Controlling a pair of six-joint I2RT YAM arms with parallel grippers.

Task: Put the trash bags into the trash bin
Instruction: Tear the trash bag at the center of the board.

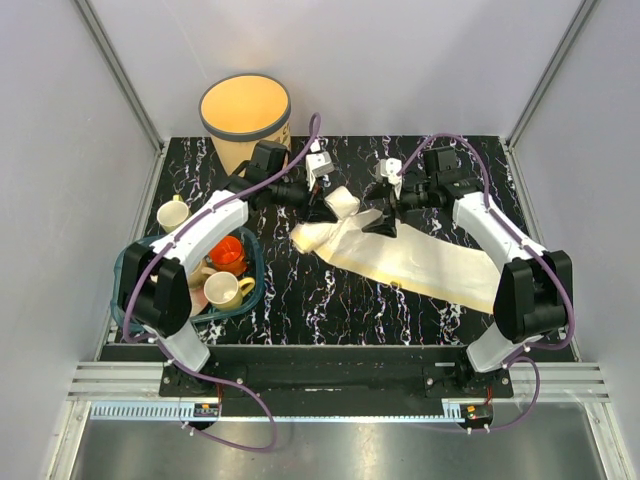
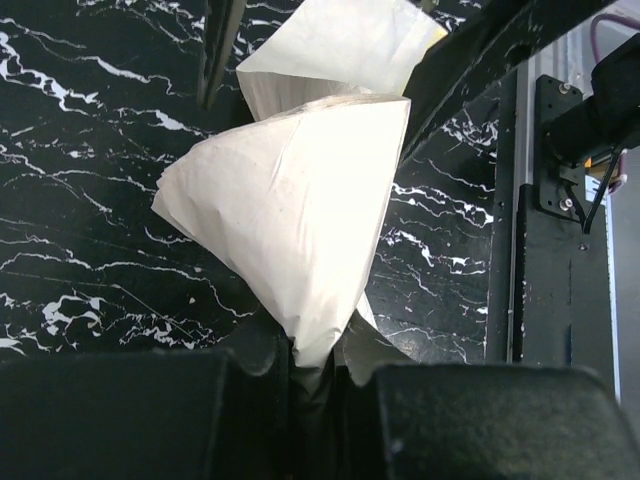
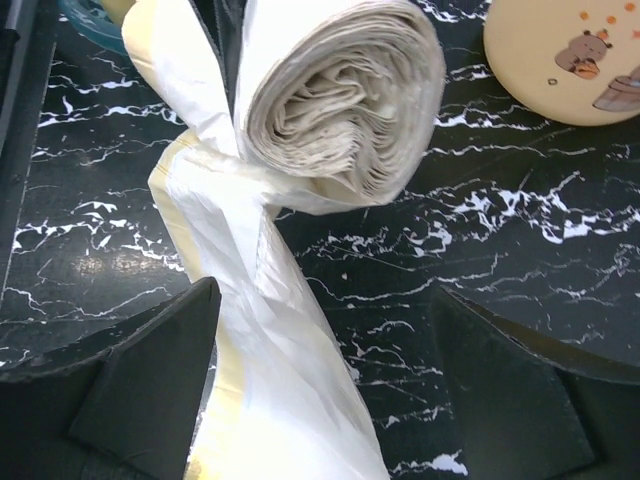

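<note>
Trash bags (image 1: 420,260) are pinched in the left gripper (image 2: 312,385); the wide-open right gripper (image 3: 325,395) should get closed on the tail.

— Do we have any words or numbers to read here?

— None that we can make out. The only marking we find is the print (image 3: 590,62) on the side of the trash bin (image 3: 545,85): a small brown bear figure, a few orange specks above it, a darker shape beside it.

— Any letters with it?

— We can read none. From above, we see only a dark smudge there.
</note>
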